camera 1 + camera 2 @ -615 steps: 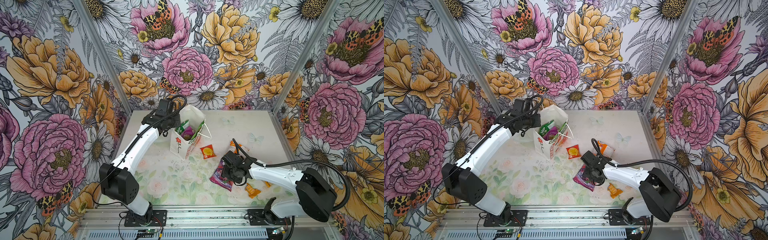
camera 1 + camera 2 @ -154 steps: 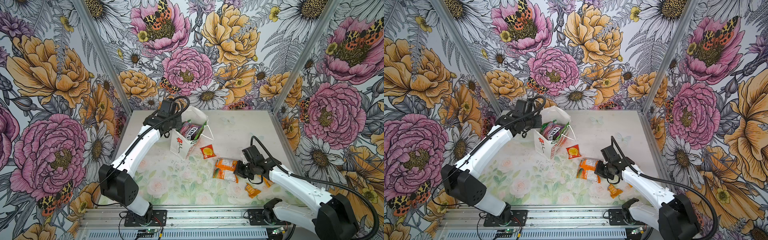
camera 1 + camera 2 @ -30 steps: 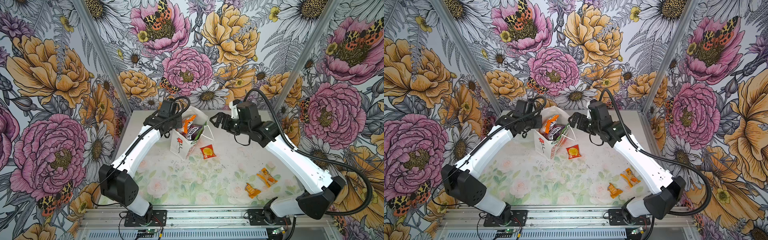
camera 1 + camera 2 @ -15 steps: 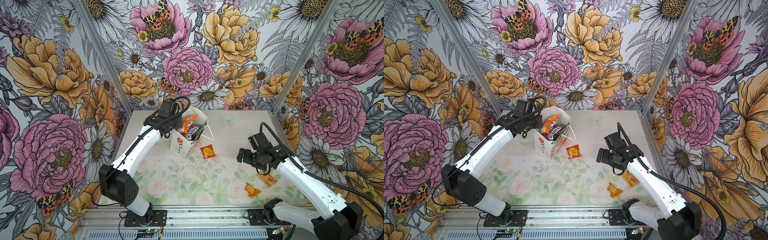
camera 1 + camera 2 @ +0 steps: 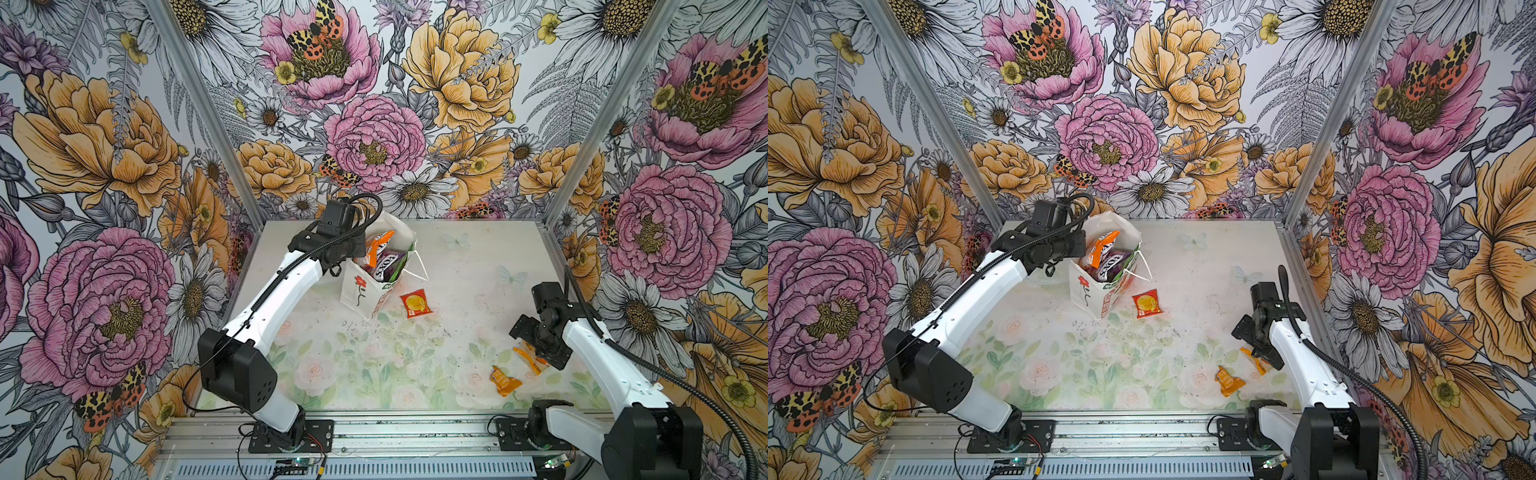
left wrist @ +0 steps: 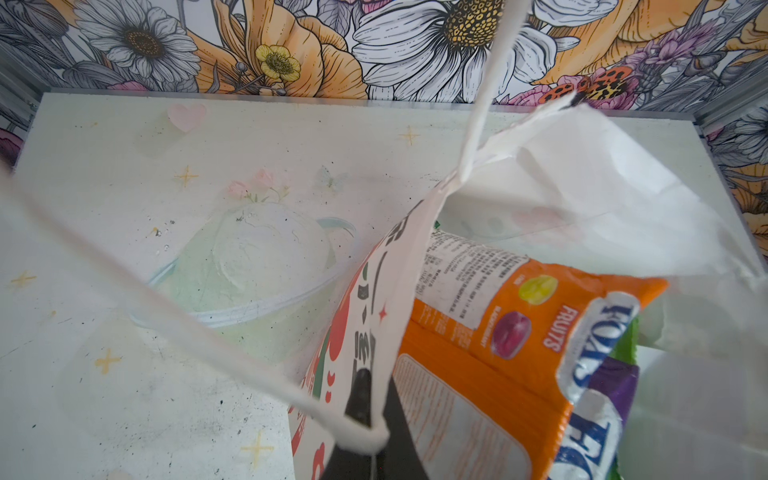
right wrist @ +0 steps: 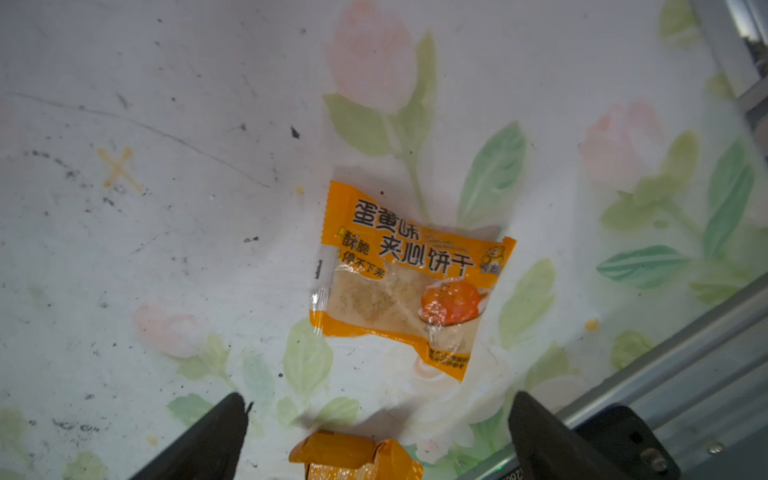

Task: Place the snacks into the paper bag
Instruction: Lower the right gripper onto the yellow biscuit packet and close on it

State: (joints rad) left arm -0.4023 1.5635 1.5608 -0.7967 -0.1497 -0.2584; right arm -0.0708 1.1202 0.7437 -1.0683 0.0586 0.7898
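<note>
**Bag propped, wrappers next**

Your left gripper (image 6: 376, 419) is clenched on the paper bag (image 5: 361, 291) rim, propping its mouth wide (the orange packet (image 5: 379, 249) pokes out). Your right gripper (image 7: 376, 432) hangs spread and empty over one small orange wrapper (image 7: 353, 455). The second wrapper (image 7: 407, 278) lies just beside it, and the red sachet (image 5: 416, 303) is near the bag.

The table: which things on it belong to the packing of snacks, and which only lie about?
Job: paper bag; orange packet and FOX'S packet inside it; red sachet beside the bag; orange wrapper; second orange wrapper, nearer the front.
Lying about: dark specks on the table.
</note>
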